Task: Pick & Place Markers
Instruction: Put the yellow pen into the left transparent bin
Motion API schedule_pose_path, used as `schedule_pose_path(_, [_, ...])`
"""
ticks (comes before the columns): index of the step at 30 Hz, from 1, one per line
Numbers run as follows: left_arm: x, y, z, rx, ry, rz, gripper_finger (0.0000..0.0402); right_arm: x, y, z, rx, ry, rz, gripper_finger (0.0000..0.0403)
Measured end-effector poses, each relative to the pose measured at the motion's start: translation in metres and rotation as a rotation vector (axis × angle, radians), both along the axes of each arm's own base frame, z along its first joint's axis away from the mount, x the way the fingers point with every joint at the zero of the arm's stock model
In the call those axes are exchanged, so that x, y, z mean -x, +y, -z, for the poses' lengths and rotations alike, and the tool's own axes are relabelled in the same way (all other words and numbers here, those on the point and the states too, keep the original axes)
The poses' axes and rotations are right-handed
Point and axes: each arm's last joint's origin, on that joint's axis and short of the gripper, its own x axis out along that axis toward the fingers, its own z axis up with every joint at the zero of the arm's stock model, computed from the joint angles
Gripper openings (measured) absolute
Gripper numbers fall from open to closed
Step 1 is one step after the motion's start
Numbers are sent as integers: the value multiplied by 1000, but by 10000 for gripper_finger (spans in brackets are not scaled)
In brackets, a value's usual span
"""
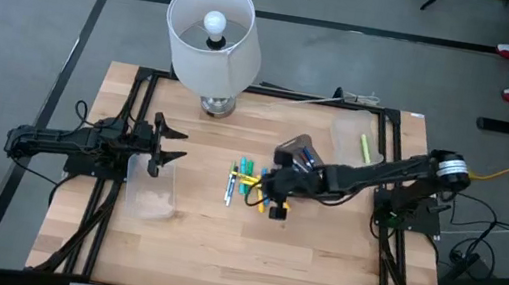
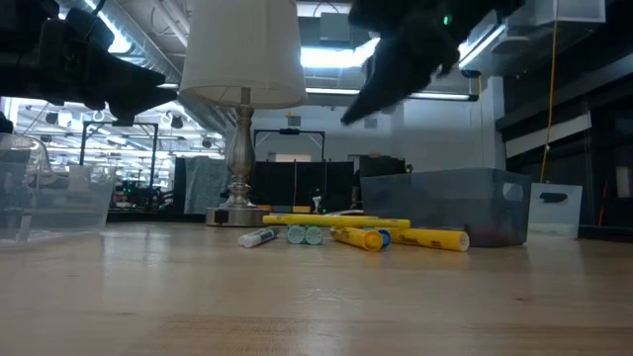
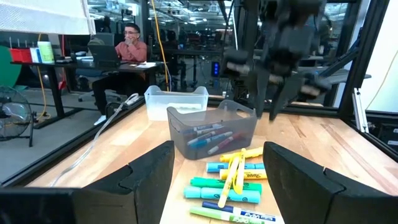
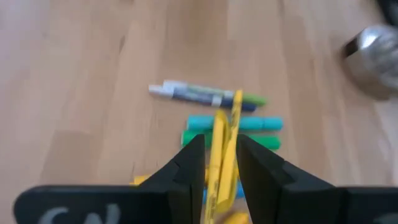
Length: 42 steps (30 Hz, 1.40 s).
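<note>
Wooden tabletop (image 1: 217,258), lamp (image 1: 211,40) at far edge. We saw markers (image 1: 247,182) heaped mid-table. Right fingers (image 4: 219,163) held nothing above heap. Left fingers (image 1: 165,142) spread, waiting left.

The right tool (image 4: 219,163) hides the yellow marker's (image 4: 225,134) lower end, not gripped.

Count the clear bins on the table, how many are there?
3. The left bin sits by the left end effector, the middle bin holds markers, and the back bin is near the right rear corner. Others may be hidden.
</note>
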Motion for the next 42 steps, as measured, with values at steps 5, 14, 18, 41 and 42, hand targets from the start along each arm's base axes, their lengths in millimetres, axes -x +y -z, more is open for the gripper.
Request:
schedule_pose_path(5, [0,0,0,0,1,0,242,-9,2,21,14,49,-4,90])
schedule_pose_path(14, [0,0,0,1,0,0,242,-14,5,34,56,91,-57,90])
schedule_pose_path(18, [0,0,0,1,0,0,242,-17,5,33,41,61,-45,90])
schedule_pose_path(41, [0,0,-2,-2,-17,0,242,-18,5,32,1,35,-11,90])
schedule_pose_path(42, [0,0,-3,-3,-28,0,242,-18,5,32,1,35,-11,90])
